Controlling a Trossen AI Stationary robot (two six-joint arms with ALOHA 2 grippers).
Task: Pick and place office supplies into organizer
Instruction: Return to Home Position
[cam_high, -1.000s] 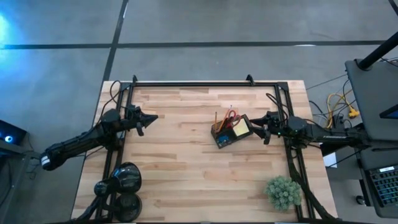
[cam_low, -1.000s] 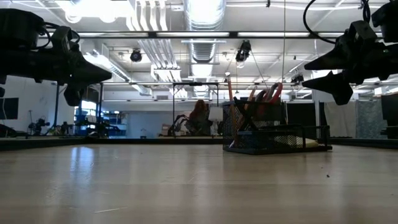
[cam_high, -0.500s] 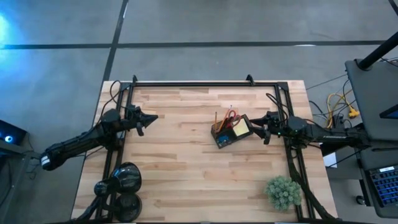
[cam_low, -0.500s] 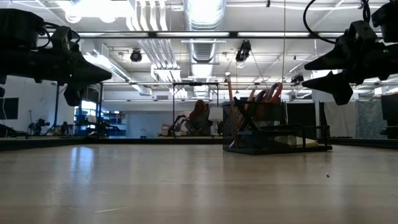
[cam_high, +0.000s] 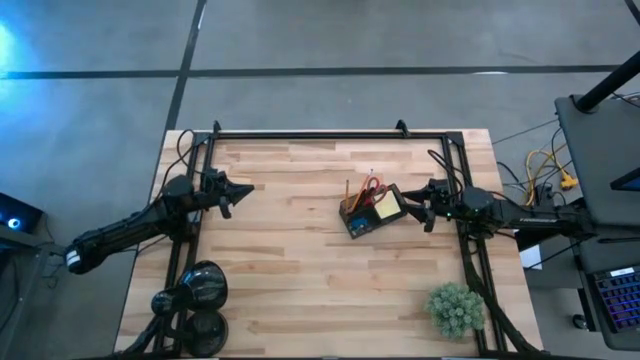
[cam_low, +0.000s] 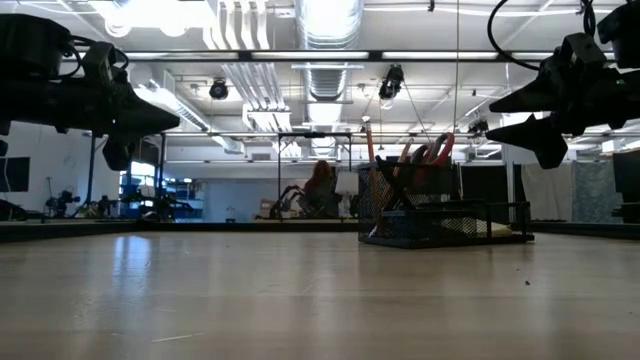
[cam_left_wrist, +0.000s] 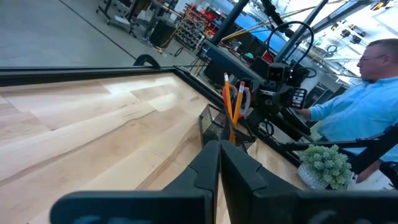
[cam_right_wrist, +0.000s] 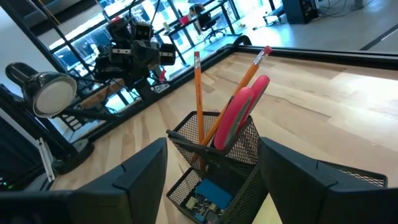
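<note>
The organizer, a dark mesh box with three compartments, stands on the table at about 2 o'clock from its centre. Its tall compartment holds two orange pencils and one pair of red-handled scissors, all leaning upward. The low compartments hold one yellow note pad and one small blue piece. Just beside the organizer, at its 3 o'clock, the right gripper hangs above the wood with its fingers partly open and nothing between them. It is the closest thing to the box. Well apart at 9 o'clock, the left gripper hovers with its fingers pressed together, empty. One green spiky plant ball sits at the organizer's 5 o'clock near the table corner. One black round lamp stands at 8 o'clock by the table edge. Beyond the table, one person in a blue shirt shows in the left wrist view.
</note>
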